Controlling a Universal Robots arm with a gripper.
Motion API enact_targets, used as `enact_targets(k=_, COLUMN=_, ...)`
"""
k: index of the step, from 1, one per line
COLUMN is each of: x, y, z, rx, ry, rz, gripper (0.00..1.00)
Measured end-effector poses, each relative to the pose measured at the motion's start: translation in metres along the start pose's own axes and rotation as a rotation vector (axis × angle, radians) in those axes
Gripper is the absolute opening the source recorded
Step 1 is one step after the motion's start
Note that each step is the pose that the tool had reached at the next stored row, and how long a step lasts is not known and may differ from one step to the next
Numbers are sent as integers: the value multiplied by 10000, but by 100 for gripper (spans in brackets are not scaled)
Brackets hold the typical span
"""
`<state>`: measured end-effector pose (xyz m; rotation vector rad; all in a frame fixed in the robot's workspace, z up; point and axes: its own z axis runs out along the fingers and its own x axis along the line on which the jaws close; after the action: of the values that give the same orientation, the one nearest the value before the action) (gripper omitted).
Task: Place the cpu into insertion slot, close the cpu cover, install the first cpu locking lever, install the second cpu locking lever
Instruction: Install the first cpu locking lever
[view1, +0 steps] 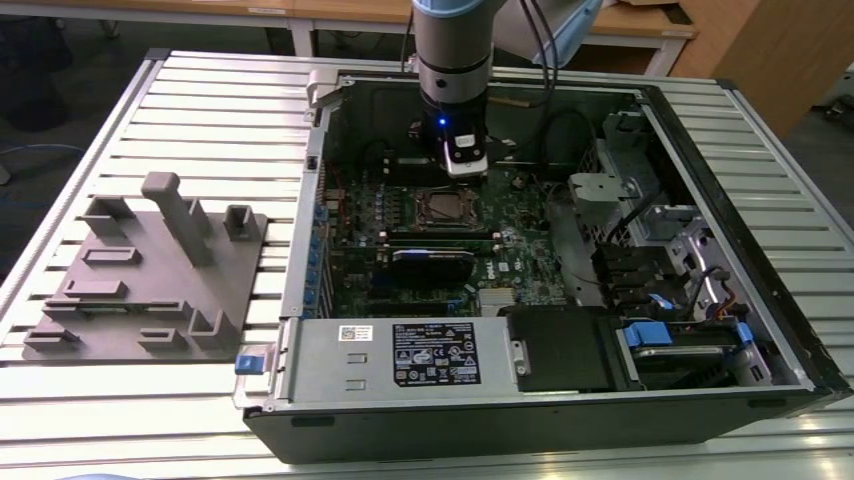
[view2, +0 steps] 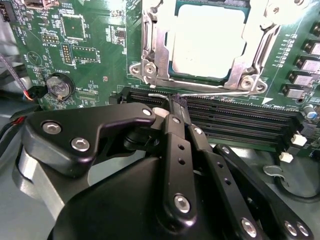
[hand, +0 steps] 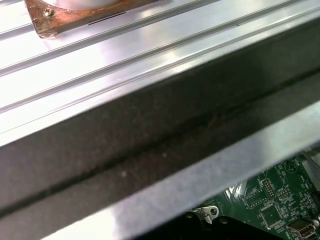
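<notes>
- Inside the open computer case (view1: 534, 430) on the slatted desk (view1: 214, 100), the arm (view1: 451, 50) is hanging close over the board, just beside the insertion slot (view1: 447, 210).
- In the second wrist view, the cpu (view2: 210, 40) is sitting in the slot, with the cpu cover (view2: 155, 45) lying closed around it.
- The jaws are pressing together, their tips meeting a thin wire locking lever (view2: 220, 93) along the socket's edge; I cannot tell whether they are pinching it.
</notes>
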<state>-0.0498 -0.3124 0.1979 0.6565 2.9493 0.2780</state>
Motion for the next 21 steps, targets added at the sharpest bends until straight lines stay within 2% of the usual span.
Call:
enact_targets(k=8, x=1, y=0, z=3, rx=-7, ry=-32, rz=-5, gripper=11)
enact_targets(k=12, x=1, y=0, z=4, rx=-57, ry=-130, rz=-21, gripper=11)
enact_targets(k=14, x=0, y=0, z=5, rx=-69, ry=-158, rz=-27, gripper=11)
enact_targets(k=18, x=1, y=-1, z=4, rx=-68, ry=-161, rz=-27, gripper=11)
enact_targets(k=21, x=0, y=0, z=4, rx=-24, ry=-181, rz=-34, gripper=11)
